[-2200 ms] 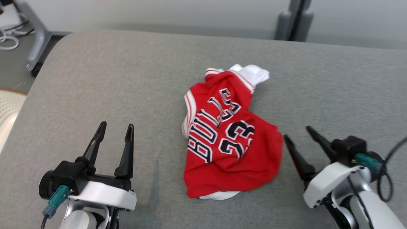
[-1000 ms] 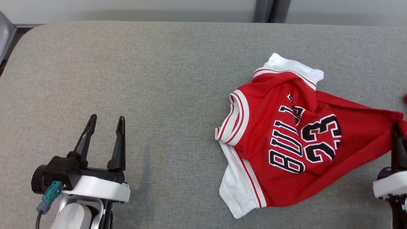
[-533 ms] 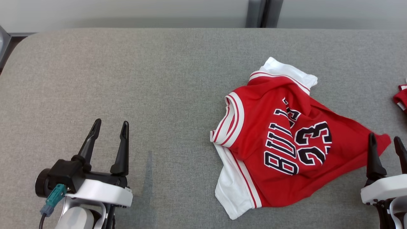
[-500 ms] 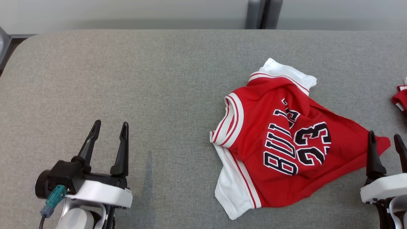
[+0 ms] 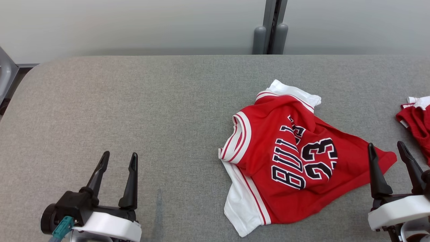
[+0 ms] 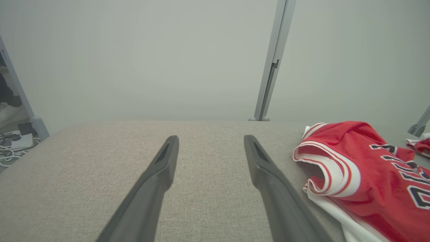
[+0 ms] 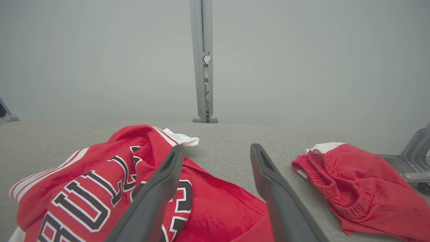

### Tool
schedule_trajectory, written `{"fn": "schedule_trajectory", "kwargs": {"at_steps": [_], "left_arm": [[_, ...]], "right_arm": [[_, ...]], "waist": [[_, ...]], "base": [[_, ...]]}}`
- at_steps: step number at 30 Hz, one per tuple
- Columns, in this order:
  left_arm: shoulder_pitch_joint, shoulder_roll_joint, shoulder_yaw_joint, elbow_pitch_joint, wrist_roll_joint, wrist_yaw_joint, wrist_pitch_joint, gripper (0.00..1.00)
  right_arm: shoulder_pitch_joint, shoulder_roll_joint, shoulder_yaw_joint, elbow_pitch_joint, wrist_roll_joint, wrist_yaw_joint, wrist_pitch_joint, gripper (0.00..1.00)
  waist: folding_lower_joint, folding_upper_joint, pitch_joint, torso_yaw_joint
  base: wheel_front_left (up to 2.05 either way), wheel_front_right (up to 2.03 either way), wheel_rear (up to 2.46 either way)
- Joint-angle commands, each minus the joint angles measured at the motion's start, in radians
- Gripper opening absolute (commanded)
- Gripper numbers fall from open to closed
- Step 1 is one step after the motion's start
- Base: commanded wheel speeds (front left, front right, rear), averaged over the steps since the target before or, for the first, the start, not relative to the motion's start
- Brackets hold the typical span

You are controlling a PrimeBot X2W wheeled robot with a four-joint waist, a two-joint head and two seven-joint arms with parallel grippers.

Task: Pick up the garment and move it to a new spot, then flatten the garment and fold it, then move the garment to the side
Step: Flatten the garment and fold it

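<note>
The garment [image 5: 289,158] is a red jersey with white trim and dark "BULLS 23" lettering, lying crumpled on the grey padded table [image 5: 134,111], right of centre. My right gripper [image 5: 386,149] stands open at the jersey's right corner, its fingers astride the red tip and holding nothing. In the right wrist view the jersey [image 7: 100,188] lies under and left of the open fingers [image 7: 158,188]. My left gripper [image 5: 119,158] is open and empty at the lower left, well apart from the cloth; its wrist view has the jersey [image 6: 362,178] off to the right.
A second red piece of clothing with white trim [image 5: 415,117] lies at the table's right edge, also seen as red shorts [image 7: 356,181] right of my right fingers. A grey post [image 5: 270,28] stands behind the table. The table's left half is bare.
My right gripper has opened and let go of the jersey's right corner, which now rests on the table. The camera has tilted, so the whole scene sits lower in view.
</note>
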Motion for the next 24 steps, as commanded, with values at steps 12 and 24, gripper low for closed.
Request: {"fn": "schedule_trajectory", "kwargs": {"at_steps": [12, 24], "left_arm": [[0.016, 0.004, -0.021, -0.009, -0.005, 0.011, 0.020, 1.00], [-0.097, -0.047, -0.142, -0.002, -0.037, -0.081, 0.146, 1.00]], "right_arm": [[0.039, 0.008, 0.000, -0.067, 0.013, 0.000, 0.026, 1.00], [0.011, 0.012, 0.005, -0.080, 0.019, 0.000, 0.028, 1.00]], "waist": [[0.0000, -0.0001, -0.011, 0.002], [0.0000, -0.0001, 0.035, -0.003]], "base": [[0.00, 0.00, 0.00], [0.00, 0.00, 0.00]]}}
